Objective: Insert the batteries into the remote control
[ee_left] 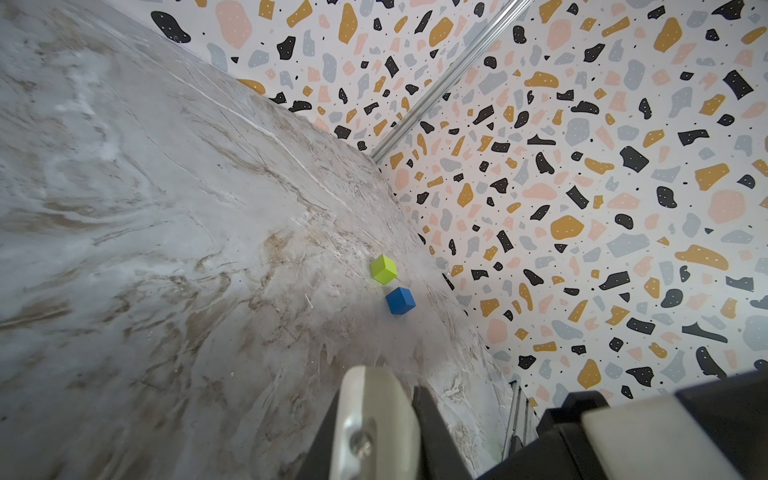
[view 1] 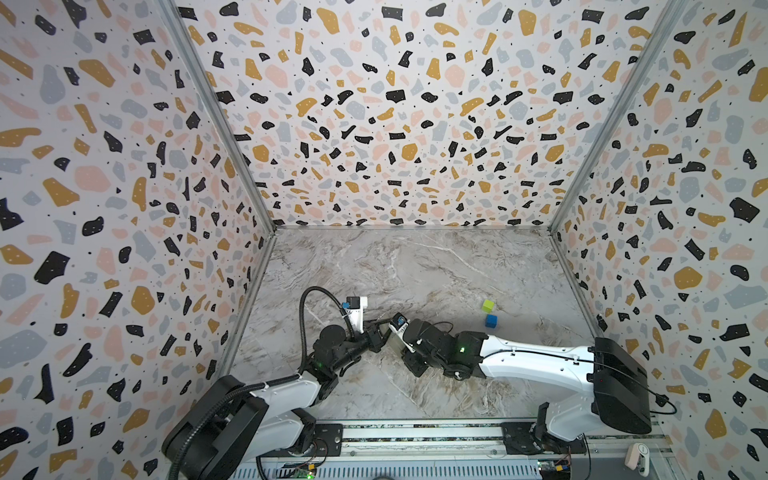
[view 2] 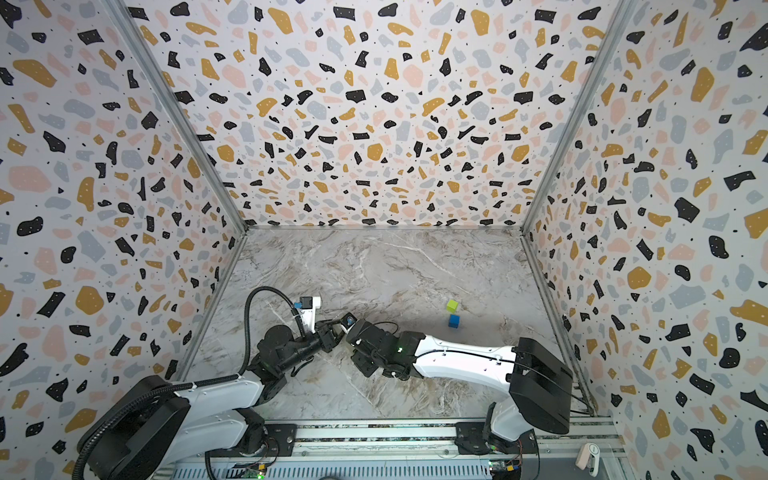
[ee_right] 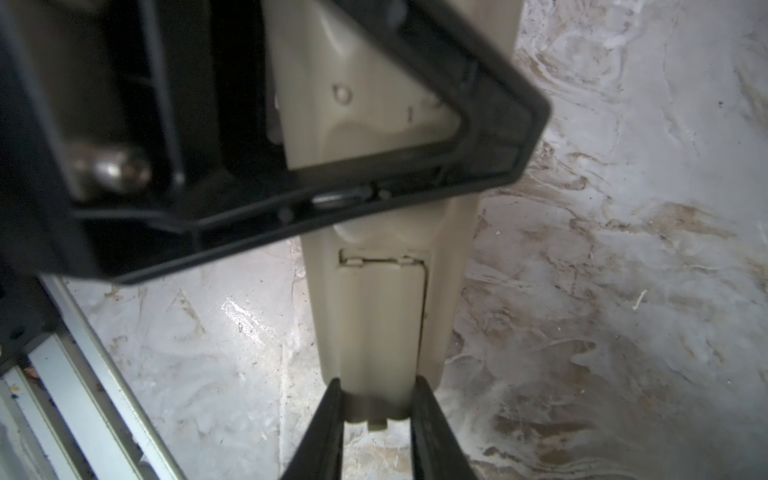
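Observation:
The remote control (ee_right: 365,104) is held off the marble table (view 1: 415,270) between both grippers, its plain back facing the right wrist camera. My left gripper (ee_left: 376,399) is shut on one end of the remote control (ee_left: 374,415). My right gripper (ee_right: 376,399) is shut on the battery cover (ee_right: 382,324), which sticks out a little past the remote's other end. In both top views the remote control (view 1: 394,338) (view 2: 343,329) shows as a small pale piece between the left gripper (view 1: 378,332) (view 2: 330,334) and the right gripper (view 1: 405,345) (view 2: 353,337). The batteries are out of view.
A green cube (view 1: 488,306) (ee_left: 383,269) and a blue cube (view 1: 491,320) (ee_left: 400,300) sit on the table to the right of the grippers. Patterned walls close in three sides. A metal rail (view 1: 415,432) runs along the front edge.

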Robot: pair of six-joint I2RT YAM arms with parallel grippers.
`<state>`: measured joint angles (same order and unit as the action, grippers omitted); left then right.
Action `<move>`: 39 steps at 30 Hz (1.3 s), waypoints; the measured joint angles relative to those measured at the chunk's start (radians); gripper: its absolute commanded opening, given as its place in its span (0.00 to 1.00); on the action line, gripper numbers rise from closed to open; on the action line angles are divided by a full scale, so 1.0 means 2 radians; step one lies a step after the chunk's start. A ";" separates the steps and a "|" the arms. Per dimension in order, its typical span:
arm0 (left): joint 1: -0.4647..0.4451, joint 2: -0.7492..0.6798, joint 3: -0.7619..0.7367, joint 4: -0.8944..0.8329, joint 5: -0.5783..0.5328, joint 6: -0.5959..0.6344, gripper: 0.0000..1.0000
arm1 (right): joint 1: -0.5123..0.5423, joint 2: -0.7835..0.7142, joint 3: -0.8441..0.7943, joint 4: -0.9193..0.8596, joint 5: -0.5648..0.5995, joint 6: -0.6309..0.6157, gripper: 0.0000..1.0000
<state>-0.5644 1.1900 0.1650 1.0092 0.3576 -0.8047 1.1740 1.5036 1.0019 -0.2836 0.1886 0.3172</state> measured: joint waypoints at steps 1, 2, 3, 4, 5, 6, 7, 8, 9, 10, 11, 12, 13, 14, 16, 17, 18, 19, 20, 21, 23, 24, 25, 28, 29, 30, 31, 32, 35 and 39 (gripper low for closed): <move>0.000 0.000 0.000 -0.002 0.000 0.000 0.00 | 0.000 0.000 0.001 0.000 0.001 0.000 0.00; 0.000 0.000 0.000 -0.003 0.000 0.000 0.00 | 0.000 0.000 0.002 0.000 0.002 0.000 0.00; 0.000 0.000 0.000 -0.003 0.000 0.000 0.00 | 0.001 0.000 0.002 0.000 0.003 0.000 0.00; 0.000 0.000 0.000 -0.003 0.000 0.000 0.00 | 0.001 0.000 0.002 0.000 0.004 0.000 0.00; 0.000 0.000 0.000 -0.003 0.000 0.000 0.00 | 0.001 0.001 0.002 0.000 0.004 0.000 0.00; 0.000 0.000 0.000 -0.003 0.000 0.000 0.00 | 0.001 0.001 0.002 0.000 0.004 0.001 0.00; 0.000 0.000 0.000 -0.003 0.000 0.000 0.00 | 0.001 0.001 0.002 0.000 0.004 0.001 0.00; 0.000 0.000 0.000 -0.003 0.000 0.000 0.00 | 0.001 0.001 0.002 0.000 0.004 0.001 0.00; 0.000 0.000 0.000 -0.003 0.000 0.000 0.00 | 0.001 0.001 0.002 0.000 0.004 0.001 0.00; 0.000 0.000 0.000 -0.003 0.000 0.000 0.00 | 0.001 0.002 0.003 0.000 0.004 0.002 0.00; 0.000 0.000 0.000 -0.003 0.000 0.000 0.00 | 0.001 0.003 0.004 0.000 0.004 0.002 0.00; 0.000 0.000 0.000 -0.003 0.000 0.000 0.00 | 0.001 0.004 0.005 0.000 0.004 0.002 0.00; 0.000 0.000 0.000 -0.003 0.000 0.000 0.00 | 0.001 0.006 0.007 0.000 0.004 0.001 0.00; 0.000 0.000 0.000 -0.003 0.000 0.000 0.00 | 0.001 0.008 0.009 -0.002 0.004 0.001 0.00; 0.000 0.001 0.000 -0.003 0.000 0.000 0.00 | 0.001 0.010 0.010 -0.004 0.004 0.001 0.00; 0.000 0.002 0.000 -0.003 0.000 0.000 0.00 | 0.001 0.011 0.012 -0.006 0.004 0.001 0.00; 0.000 0.003 0.000 -0.003 0.000 0.000 0.00 | 0.000 0.013 0.015 -0.009 0.003 0.001 0.00; 0.000 0.004 0.001 -0.003 0.000 0.000 0.00 | 0.000 0.015 0.018 -0.013 0.003 0.001 0.00; 0.000 0.005 0.002 -0.003 0.000 0.001 0.00 | -0.001 0.018 0.020 -0.015 0.003 0.000 0.00; -0.001 0.006 0.003 -0.003 0.000 0.002 0.00 | -0.002 0.019 0.023 -0.018 0.003 -0.001 0.00; -0.001 0.007 0.006 -0.004 -0.001 0.004 0.00 | -0.003 0.021 0.027 -0.023 0.002 -0.002 0.00; -0.001 0.008 0.006 -0.004 0.000 0.004 0.00 | -0.004 0.021 0.028 -0.024 0.002 -0.003 0.00; -0.001 0.008 0.006 -0.004 0.000 0.004 0.00 | -0.004 0.022 0.029 -0.027 0.001 -0.004 0.00; -0.002 0.009 0.006 -0.004 -0.001 0.005 0.00 | -0.005 0.025 0.034 -0.032 -0.001 -0.006 0.01; -0.002 0.009 0.006 -0.004 -0.001 0.004 0.00 | -0.005 0.025 0.034 -0.033 -0.002 -0.006 0.03; -0.002 0.009 0.006 -0.004 -0.001 0.004 0.00 | -0.005 0.025 0.034 -0.033 -0.002 -0.007 0.06; -0.003 0.009 0.006 -0.004 -0.001 0.004 0.00 | -0.005 0.025 0.034 -0.033 -0.003 -0.008 0.08; -0.003 0.009 0.006 -0.004 -0.001 0.004 0.00 | -0.005 0.025 0.034 -0.034 -0.003 -0.009 0.10; -0.003 0.009 0.006 -0.004 -0.001 0.004 0.00 | -0.005 0.025 0.034 -0.035 -0.004 -0.013 0.14; -0.004 0.010 0.006 -0.004 -0.001 0.004 0.00 | -0.005 0.025 0.034 -0.035 -0.004 -0.016 0.18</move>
<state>-0.5716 1.2091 0.1772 1.0012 0.3565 -0.7959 1.1633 1.5528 1.0698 -0.3534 0.1799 0.2844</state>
